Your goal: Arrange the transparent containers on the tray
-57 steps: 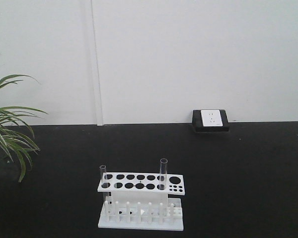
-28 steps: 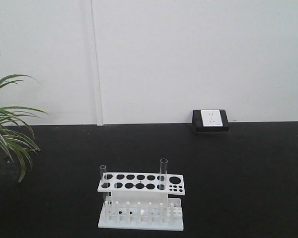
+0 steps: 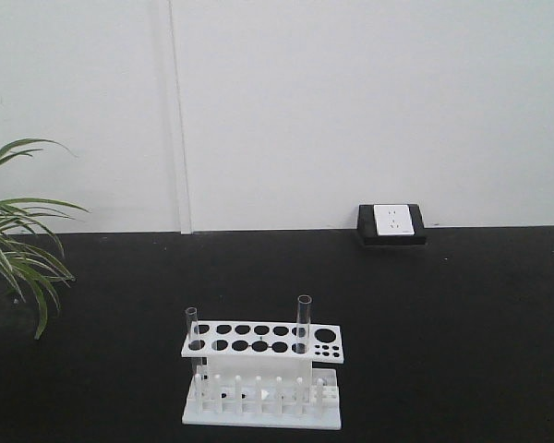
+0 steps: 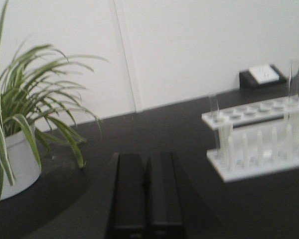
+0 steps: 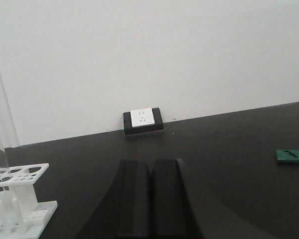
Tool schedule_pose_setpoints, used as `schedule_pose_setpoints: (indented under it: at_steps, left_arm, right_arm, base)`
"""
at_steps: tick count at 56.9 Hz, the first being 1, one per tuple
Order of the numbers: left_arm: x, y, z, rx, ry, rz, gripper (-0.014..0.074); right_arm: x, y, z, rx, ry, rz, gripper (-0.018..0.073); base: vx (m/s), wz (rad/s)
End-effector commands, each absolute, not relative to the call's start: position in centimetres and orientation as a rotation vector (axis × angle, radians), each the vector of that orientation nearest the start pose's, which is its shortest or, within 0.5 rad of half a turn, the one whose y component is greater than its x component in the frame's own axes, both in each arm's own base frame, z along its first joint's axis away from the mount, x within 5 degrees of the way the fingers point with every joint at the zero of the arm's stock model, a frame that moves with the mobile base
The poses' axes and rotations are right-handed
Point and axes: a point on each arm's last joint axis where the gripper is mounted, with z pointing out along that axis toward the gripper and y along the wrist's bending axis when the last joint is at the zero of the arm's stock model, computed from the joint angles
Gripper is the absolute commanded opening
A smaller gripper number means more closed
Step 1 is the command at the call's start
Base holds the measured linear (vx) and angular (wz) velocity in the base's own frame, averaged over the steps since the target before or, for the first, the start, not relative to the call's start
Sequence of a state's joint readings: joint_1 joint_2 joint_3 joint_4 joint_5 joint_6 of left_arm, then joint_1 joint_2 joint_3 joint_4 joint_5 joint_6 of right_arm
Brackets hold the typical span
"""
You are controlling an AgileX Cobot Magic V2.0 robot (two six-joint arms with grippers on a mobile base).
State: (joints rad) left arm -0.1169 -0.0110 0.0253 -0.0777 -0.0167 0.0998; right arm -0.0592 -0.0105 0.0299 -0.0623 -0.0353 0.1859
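Front view: both test tubes [image 3: 304,323] stand in the white rack [image 3: 261,420] on the tabletop [image 3: 462,323]. I see no yellow tray, so I judge nothing is placed yet. Left wrist: my left claw [image 4: 148,194] is closed and empty. Right wrist: my right claw [image 5: 150,196] is likewise closed and empty.

No words or numbers can be read anywhere here. The flat green thing [image 5: 292,155] on the black table [image 5: 229,144] has a small dark mark on it, but it is too tiny to make out. The white plug plate [image 3: 391,220] and the white rack [image 3: 262,369] look plain.
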Motion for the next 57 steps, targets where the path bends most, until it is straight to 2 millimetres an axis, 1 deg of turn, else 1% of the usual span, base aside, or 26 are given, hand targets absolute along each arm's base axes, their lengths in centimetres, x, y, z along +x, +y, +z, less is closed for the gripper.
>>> schedule_pose_setpoints:
  at_steps: [1,8,12,19,22,25,28,31,33,35,36,38,39,40,45,48,49,50,54,57]
  left_arm:
    - [5.4,-0.5,20.8,-0.035,1.379,-0.205,-0.0007]
    - [5.5,-0.5,20.4,-0.050,1.427,-0.231,-0.0007]
    - [5.5,-0.5,20.5,-0.052,1.416,-0.231,-0.0007]
    - [5.4,-0.4,21.2,-0.059,1.337,-0.226,-0.0007]
    - [5.2,-0.3,21.7,-0.063,1.288,-0.224,-0.0007]
    - [5.1,-0.3,22.5,-0.065,1.257,-0.226,-0.0007]
    - [4.8,-0.3,23.9,-0.061,1.229,-0.230,-0.0007]
    - [4.5,-0.2,25.3,-0.055,1.207,-0.227,-0.0007]
    - [4.3,-0.2,26.5,-0.041,1.190,-0.213,-0.0007]
    - [4.2,-0.2,27.6,-0.029,1.180,-0.198,-0.0007]
    - [4.2,-0.2,28.5,-0.023,1.173,-0.191,-0.0007]
    - [4.2,-0.3,29.7,-0.008,1.166,-0.170,-0.0007]
    - [4.1,-0.3,30.7,-0.001,1.151,-0.160,-0.0007]
    - [4.2,-0.3,31.3,0.005,1.147,-0.151,-0.0007]
    - [5.4,-0.4,34.8,0.030,1.153,-0.112,-0.0007]
    - [6.6,-0.5,36.8,0.032,1.163,-0.110,-0.0007]
    - [6.7,-0.5,37.5,0.031,1.154,-0.110,-0.0007]
    - [7.3,-0.6,38.2,0.032,1.162,-0.110,-0.0007]
    - [9.6,-0.9,39.6,0.032,1.207,-0.110,-0.0007]
    - [11.4,-1.1,40.4,0.029,1.233,-0.113,-0.0007]
  right_arm:
    - [5.5,-0.3,21.2,0.116,1.381,0.056,-0.0011]
    - [5.5,-0.1,21.1,0.108,1.389,0.079,-0.0011]
    - [5.5,-0.1,21.1,0.101,1.390,0.084,-0.0011]
    - [5.5,-0.1,21.3,0.089,1.383,0.076,-0.0011]
    - [5.4,-0.1,21.6,0.088,1.371,0.076,-0.0011]
    - [5.3,-0.1,22.4,0.085,1.348,0.075,-0.0011]
    - [5.0,-0.1,23.8,0.075,1.309,0.067,-0.0011]
    - [4.6,0.0,25.8,0.055,1.259,0.049,-0.0011]
    - [4.4,0.0,26.9,0.052,1.234,0.047,-0.0011]
    - [4.1,0.0,28.5,0.050,1.204,0.047,-0.0011]
    - [3.9,0.0,29.5,0.049,1.182,0.047,-0.0011]
    - [4.1,0.0,30.5,0.048,1.184,0.045,-0.0011]
    - [4.0,0.0,31.5,0.045,1.164,0.043,-0.0011]
    - [4.0,0.0,31.9,0.043,1.162,0.040,-0.0011]
    - [4.8,0.0,36.0,0.031,1.137,0.026,-0.0011]
    - [6.2,0.0,37.9,0.024,1.154,0.018,-0.0011]
    - [6.6,0.0,38.4,0.021,1.153,0.016,-0.0011]
    - [7.0,0.0,38.9,0.017,1.154,0.012,-0.0011]
    - [8.9,0.0,40.6,0.003,1.162,0.002,-0.0011]
    - [10.2,0.0,41.5,-0.003,1.157,0.003,-0.0011]
  base:
    - [0.00,0.00]
    - [0.00,0.00]
    - [0.00,0.00]
    - [0.00,0.00]
    - [0.00,0.00]
    - [0.00,0.00]
    - [0.00,0.00]
    - [0.00,0.00]
    - [0.00,0.00]
    - [0.00,0.00]
    - [0.00,0.00]
    - [0.00,0.00]
    - [0.00,0.00]
    - [0.00,0.00]
    - [0.00,0.00]
    - [0.00,0.00]
    - [0.00,0.00]
    - [0.00,0.00]
    - [0.00,0.00]
    - [0.00,0.00]
